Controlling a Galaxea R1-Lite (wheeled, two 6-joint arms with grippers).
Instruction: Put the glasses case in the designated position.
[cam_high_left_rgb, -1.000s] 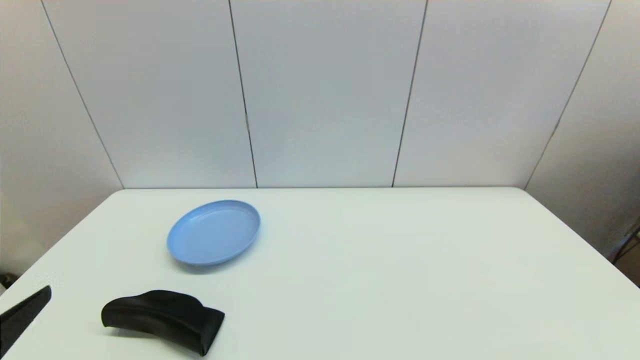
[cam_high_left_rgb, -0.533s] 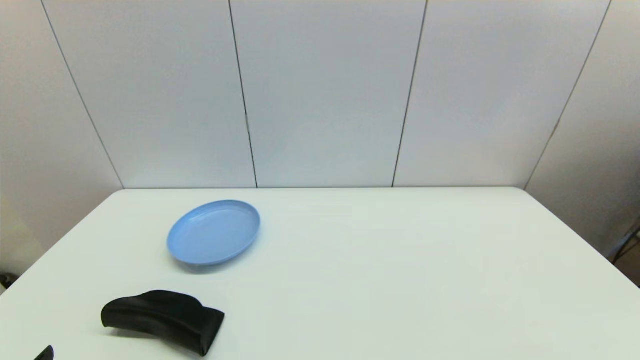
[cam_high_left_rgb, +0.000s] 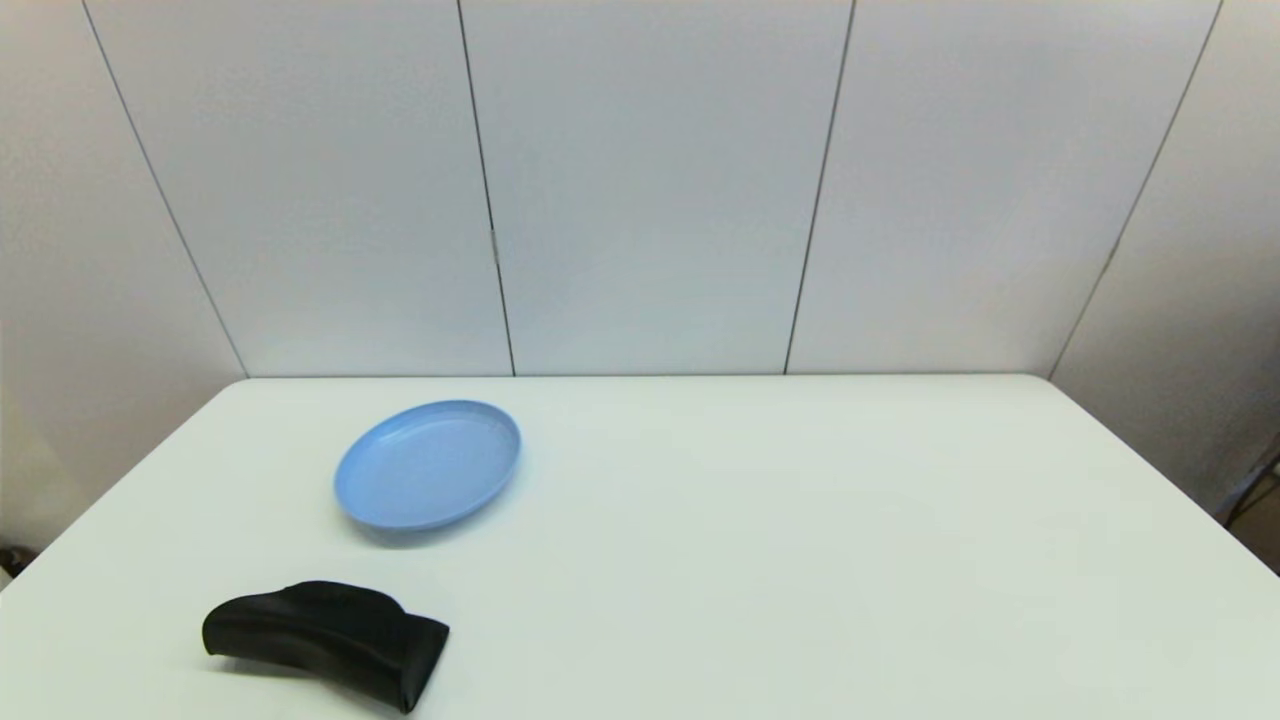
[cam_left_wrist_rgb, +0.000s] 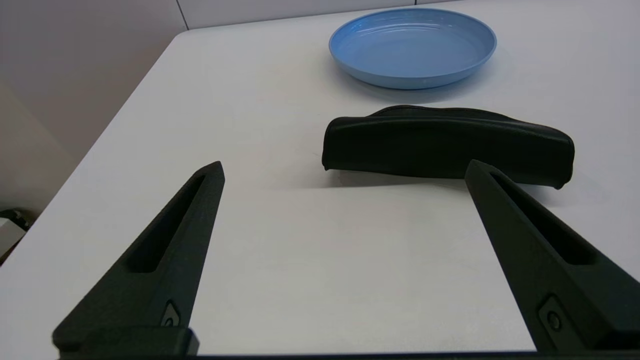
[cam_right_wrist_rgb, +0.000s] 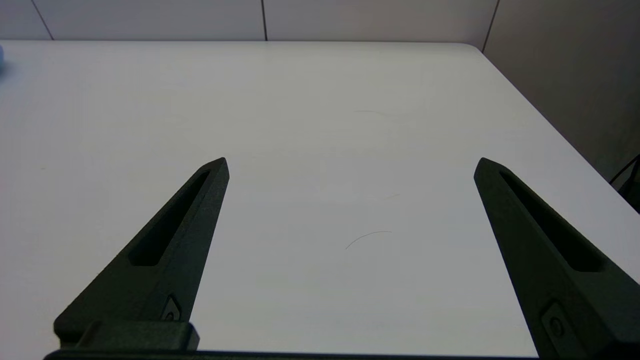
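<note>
The glasses case (cam_high_left_rgb: 325, 642), a matte black oblong pouch, lies on the white table near the front left, nearer to me than the plate; the left wrist view shows the same glasses case (cam_left_wrist_rgb: 445, 147) a short way beyond the fingertips. My left gripper (cam_left_wrist_rgb: 345, 170) is open and empty, pulled back from the case and out of the head view. My right gripper (cam_right_wrist_rgb: 350, 162) is open and empty over bare tabletop on the right side. The designated position carries no visible mark.
A light blue round plate (cam_high_left_rgb: 428, 465) sits behind the case at the left; the plate (cam_left_wrist_rgb: 412, 47) also shows in the left wrist view. The table's left edge (cam_left_wrist_rgb: 100, 145) and right edge (cam_right_wrist_rgb: 545, 125) are close to the grippers. Grey wall panels stand behind.
The left gripper's fingertip, seen at the head view's lower left a second ago, has drawn back out of that view. Case and plate have not moved.
</note>
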